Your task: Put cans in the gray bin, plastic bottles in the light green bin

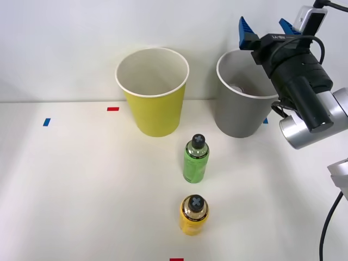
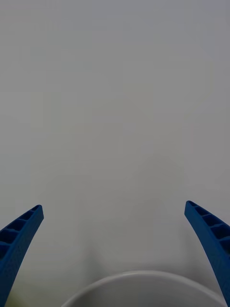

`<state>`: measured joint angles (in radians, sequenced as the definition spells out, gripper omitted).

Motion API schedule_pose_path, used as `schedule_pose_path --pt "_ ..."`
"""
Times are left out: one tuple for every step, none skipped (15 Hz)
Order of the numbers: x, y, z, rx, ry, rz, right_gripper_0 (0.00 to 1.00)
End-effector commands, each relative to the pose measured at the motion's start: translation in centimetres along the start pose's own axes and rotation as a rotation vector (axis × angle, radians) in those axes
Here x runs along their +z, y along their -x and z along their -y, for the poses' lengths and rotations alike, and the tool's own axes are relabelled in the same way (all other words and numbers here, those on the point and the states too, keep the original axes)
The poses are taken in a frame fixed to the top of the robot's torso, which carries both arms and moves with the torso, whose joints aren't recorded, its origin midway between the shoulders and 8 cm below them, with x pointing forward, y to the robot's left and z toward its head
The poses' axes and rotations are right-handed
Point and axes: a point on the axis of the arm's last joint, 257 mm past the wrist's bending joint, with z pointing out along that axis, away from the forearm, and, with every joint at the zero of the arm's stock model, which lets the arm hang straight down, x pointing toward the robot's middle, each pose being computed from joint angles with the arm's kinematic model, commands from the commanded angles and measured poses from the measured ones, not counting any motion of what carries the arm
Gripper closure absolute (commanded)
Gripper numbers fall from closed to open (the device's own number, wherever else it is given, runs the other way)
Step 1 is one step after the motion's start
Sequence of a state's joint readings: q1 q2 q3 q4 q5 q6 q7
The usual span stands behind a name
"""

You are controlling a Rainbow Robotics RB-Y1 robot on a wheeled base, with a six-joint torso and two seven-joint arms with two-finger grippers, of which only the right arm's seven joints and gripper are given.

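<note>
My right gripper hangs open just above the back rim of the gray bin, with nothing between its blue fingers. In the right wrist view the gripper is spread wide over the bin's white rim, facing the plain wall. A small pale round shape lies low inside the gray bin; I cannot tell whether it is a can. The light green bin stands to its left. A green plastic bottle and a yellow one stand upright in front of the bins, both black-capped.
Small red tape marks and two blue ones lie on the white table. A white wall rises close behind the bins. The arm's black and silver wrist reaches in from the right.
</note>
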<state>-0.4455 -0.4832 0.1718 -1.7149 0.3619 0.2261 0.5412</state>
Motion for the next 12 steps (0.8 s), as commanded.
schedule_pose_path --pt "-0.9 0.1 0.2 0.013 0.033 0.025 0.0" --pt "-1.3 0.2 0.2 0.011 0.05 0.039 0.0" --pt "-1.7 0.3 0.3 0.013 0.061 0.048 0.0" --pt "-2.3 0.4 0.5 0.014 0.077 0.063 0.0" --pt "-3.1 0.4 0.8 0.02 0.094 0.079 0.0" --pt "-3.7 0.3 1.1 0.025 0.102 0.085 0.0" --pt "-4.1 0.4 1.2 0.026 0.113 0.095 0.0" --pt "-4.9 0.6 1.2 0.043 0.133 0.116 0.0" --pt "-5.6 1.0 1.1 0.064 0.149 0.143 0.0" --pt "-6.1 1.4 1.2 0.093 0.159 0.167 0.0" --pt "-6.9 1.5 1.1 0.137 0.17 0.191 0.0" --pt "-7.8 1.7 1.4 0.156 0.176 0.212 0.0"
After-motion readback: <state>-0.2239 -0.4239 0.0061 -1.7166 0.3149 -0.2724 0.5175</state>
